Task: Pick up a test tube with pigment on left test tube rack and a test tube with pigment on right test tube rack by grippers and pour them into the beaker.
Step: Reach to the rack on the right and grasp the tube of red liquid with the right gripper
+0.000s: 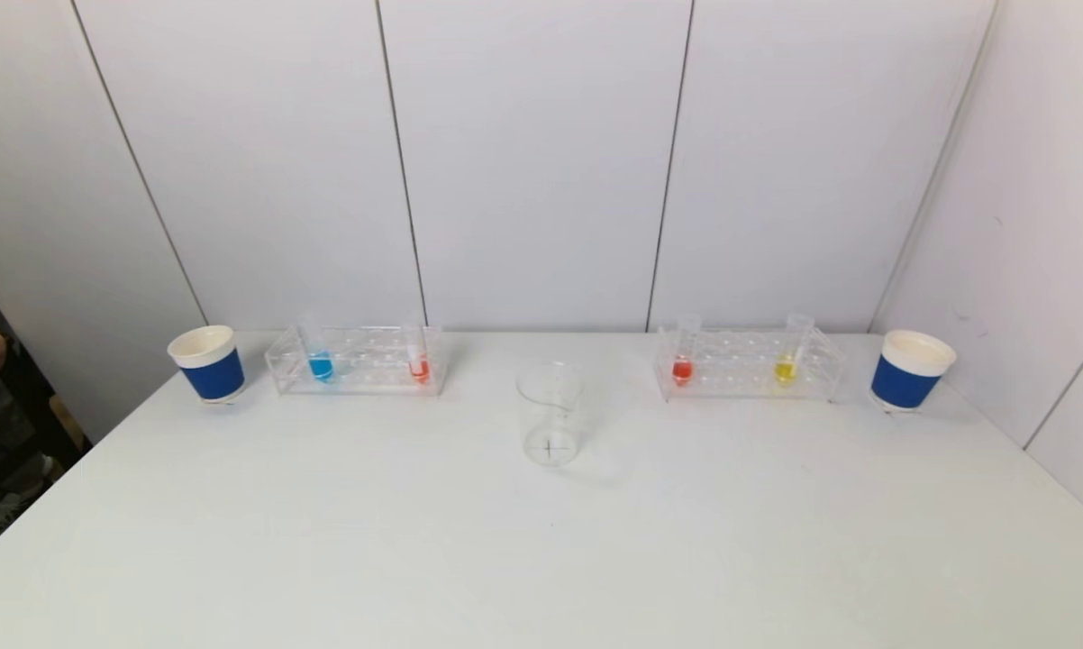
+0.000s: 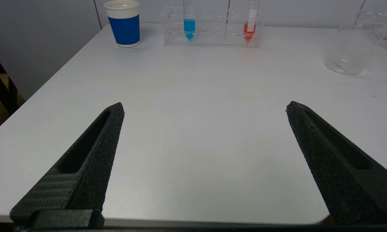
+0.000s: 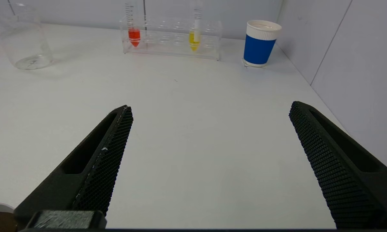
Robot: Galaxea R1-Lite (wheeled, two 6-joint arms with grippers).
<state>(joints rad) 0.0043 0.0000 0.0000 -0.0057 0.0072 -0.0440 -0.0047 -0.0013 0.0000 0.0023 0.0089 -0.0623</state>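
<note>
My left gripper (image 2: 204, 108) and right gripper (image 3: 211, 108) hang wide apart, empty, at the near table edge. The pigment tubes (blue (image 1: 320, 365), yellow (image 1: 785, 369), two red) stand in far racks; thin, slippery, probably fragile, so I should pinch them gently below the rim.

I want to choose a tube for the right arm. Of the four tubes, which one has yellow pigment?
The yellow tube, standing in the right rack at the end nearest the right blue cup. The other three hold red, blue and orange-red pigment.
</note>
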